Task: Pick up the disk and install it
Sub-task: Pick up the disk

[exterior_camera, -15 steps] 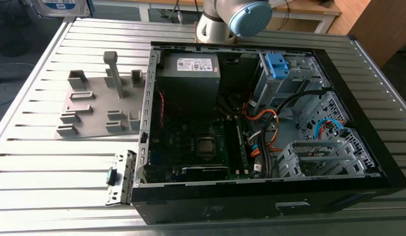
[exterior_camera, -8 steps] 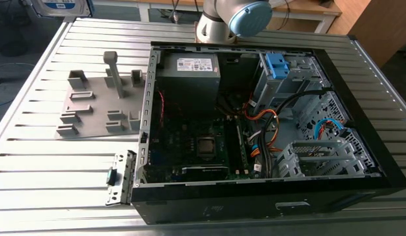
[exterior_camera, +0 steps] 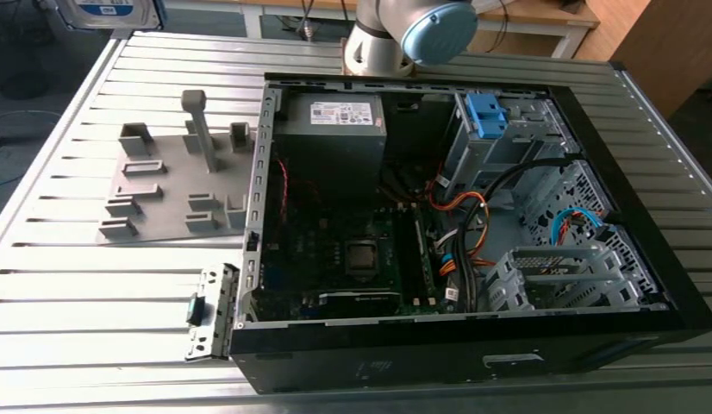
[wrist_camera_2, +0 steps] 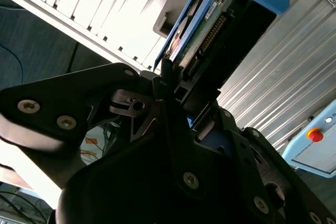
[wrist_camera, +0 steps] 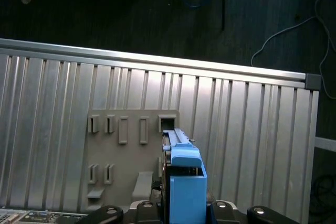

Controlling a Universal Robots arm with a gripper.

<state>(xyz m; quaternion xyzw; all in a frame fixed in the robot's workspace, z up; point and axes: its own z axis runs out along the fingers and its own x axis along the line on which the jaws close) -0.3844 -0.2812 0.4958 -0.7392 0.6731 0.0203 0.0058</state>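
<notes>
Right up close in the second wrist view, the gripper (wrist_camera_2: 181, 90) is clamped on the disk (wrist_camera_2: 207, 30), its dark fingers pinching one end. The blue rails and the green circuit-board side face the camera. So the pick-up looks done: the disk is in the air, carried by the arm, not resting on anything.

In the first wrist view the disk (wrist_camera: 185, 182) shows edge-on, blue carrier towards the lens. Below it lies the grey holder plate (wrist_camera: 126, 145) with its rows of slots, the nearest slot open and bare. The disk hangs clear of that plate, and beneath them runs the ridged metal table (wrist_camera: 252, 129).

Out to the exterior view now: the disk (exterior_camera: 103, 10) sits high in the corner on the exterior view's left, beyond the holder plate (exterior_camera: 160, 185) and well apart from the open computer case (exterior_camera: 448, 345). Deep inside the case, on the exterior view's right, a blue bracket (exterior_camera: 485, 116) marks the metal drive bay (exterior_camera: 506, 151), with nothing slotted in there yet.

My read: the grasp and lift are complete, while the installing is all left to do, with the disk nowhere near the bay.
</notes>
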